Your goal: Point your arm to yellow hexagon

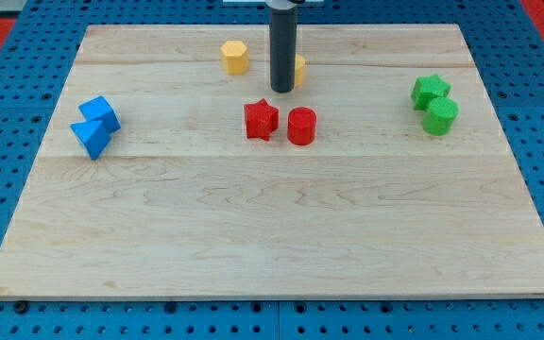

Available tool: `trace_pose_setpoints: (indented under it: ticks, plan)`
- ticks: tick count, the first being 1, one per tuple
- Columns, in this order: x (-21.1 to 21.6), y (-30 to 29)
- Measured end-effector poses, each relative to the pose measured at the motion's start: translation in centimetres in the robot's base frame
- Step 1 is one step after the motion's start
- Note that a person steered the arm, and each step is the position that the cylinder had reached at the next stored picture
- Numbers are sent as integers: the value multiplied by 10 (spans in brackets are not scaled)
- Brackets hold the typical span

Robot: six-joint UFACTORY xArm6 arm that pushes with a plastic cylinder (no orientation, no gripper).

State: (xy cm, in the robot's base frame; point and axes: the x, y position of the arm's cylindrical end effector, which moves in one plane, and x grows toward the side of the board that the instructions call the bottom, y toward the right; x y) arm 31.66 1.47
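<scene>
Tip (282, 90) of dark straight rod sat near view's top centre, on pale wooden counter (272, 236). No jaws on this rig, so nothing to report as released, clenched or grasping.

Small yellow hexagonal block (235, 57) stood to view's left of tip and slightly higher, near but apart, clear strip of wood between. Upright on flat base, top face lighter yellow, side faces more orange, edges crisp enough to read as six-sided.

Second yellow block (299, 69) lay just behind rod on view's right, mostly hidden; shape not readable. Touching rod or only overlapped by it: could not tell.

Risks, judged from layout:
- Wrong target. Two yellow blocks flanked rod; hidden one sat closer. Stopping here, or drifting toward view's right, would point at the wrong yellow piece.
- Overshoot. Tip rides at block height, so a fast approach toward view's left would likely shove hexagon toward counter's top edge, which lay close behind it.
- Dragging neighbour. If hidden yellow block was in contact, sideways motion might nudge it along.
- Red star-shaped block (261, 120) and red cylinder (301, 126) sat just below tip; a path dipping toward view's bottom would clip them.

Two blue blocks (94, 126) at view's left and green pair (435, 104) at view's right lay well apart from any likely path.
</scene>
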Motion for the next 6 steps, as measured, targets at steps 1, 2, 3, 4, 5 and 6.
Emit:
trace_pose_setpoints:
  ticks: [1, 2, 3, 4, 5, 6]
  plan:
    - [-16, 19]
    - [-27, 26]
    - [-21, 6]
    - [-8, -35]
    - [-6, -75]
    - [-12, -109]
